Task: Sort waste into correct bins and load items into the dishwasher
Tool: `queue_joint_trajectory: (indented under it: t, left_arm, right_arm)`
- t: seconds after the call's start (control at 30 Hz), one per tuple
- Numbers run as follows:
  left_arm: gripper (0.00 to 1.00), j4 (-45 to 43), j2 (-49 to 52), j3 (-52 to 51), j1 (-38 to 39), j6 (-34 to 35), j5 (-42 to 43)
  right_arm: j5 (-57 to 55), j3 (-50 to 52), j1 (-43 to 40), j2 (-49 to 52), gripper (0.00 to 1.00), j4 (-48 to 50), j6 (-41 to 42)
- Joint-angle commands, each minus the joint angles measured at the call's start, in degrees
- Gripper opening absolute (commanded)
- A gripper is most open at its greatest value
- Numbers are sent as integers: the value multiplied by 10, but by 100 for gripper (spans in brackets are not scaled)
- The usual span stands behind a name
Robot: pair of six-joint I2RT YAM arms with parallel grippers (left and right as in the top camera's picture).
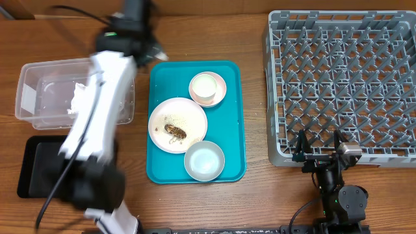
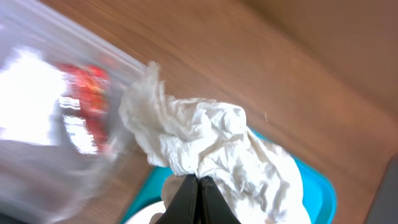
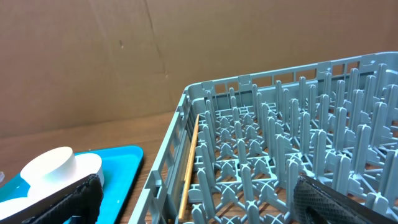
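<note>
My left gripper [image 2: 198, 179] is shut on the crumpled white napkin [image 2: 211, 140] and holds it above the table between the clear tub [image 1: 39, 81] and the teal tray's far-left corner. In the overhead view the left gripper [image 1: 153, 52] is blurred. A red-and-white wrapper [image 2: 84, 109] shows blurred inside the tub. The white plate [image 1: 162, 117] bears brown scraps [image 1: 175, 133] and crumbs. The white cup [image 1: 204, 86] stands on the pink saucer [image 1: 221, 84]. The bowl [image 1: 204, 160] is nearest. My right gripper [image 3: 199, 208] is open and empty at the grey rack's [image 1: 344, 84] front edge.
The dishes sit on a teal serving tray [image 1: 231, 149]. The black tray [image 1: 29, 166] lies in front of the tub, partly under my left arm. A thin wooden stick [image 3: 189, 162] lies along the rack's left wall. The cup [image 3: 56, 168] shows in the right wrist view.
</note>
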State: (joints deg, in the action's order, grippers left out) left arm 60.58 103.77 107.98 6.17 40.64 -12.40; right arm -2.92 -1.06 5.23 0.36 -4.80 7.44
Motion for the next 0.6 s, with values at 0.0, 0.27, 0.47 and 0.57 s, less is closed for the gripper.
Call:
queue_joint_trajectory:
  t: [0.0, 0.27, 0.47, 0.57]
  left_arm:
    - [4, 42, -40, 3, -55, 21, -43]
    - [8, 92, -20, -9, -199, 33, -56]
    - [100, 78, 28, -9, -239, 31, -25]
    - [100, 80, 30, -9, -241, 30, 21]
  right_arm:
    - [3, 6, -4, -2, 100, 2, -4]
    - [3, 6, -4, -2, 100, 2, -4]
    - [3, 6, -4, -2, 100, 2, -4]
    - [3, 6, -4, -2, 100, 2, -4]
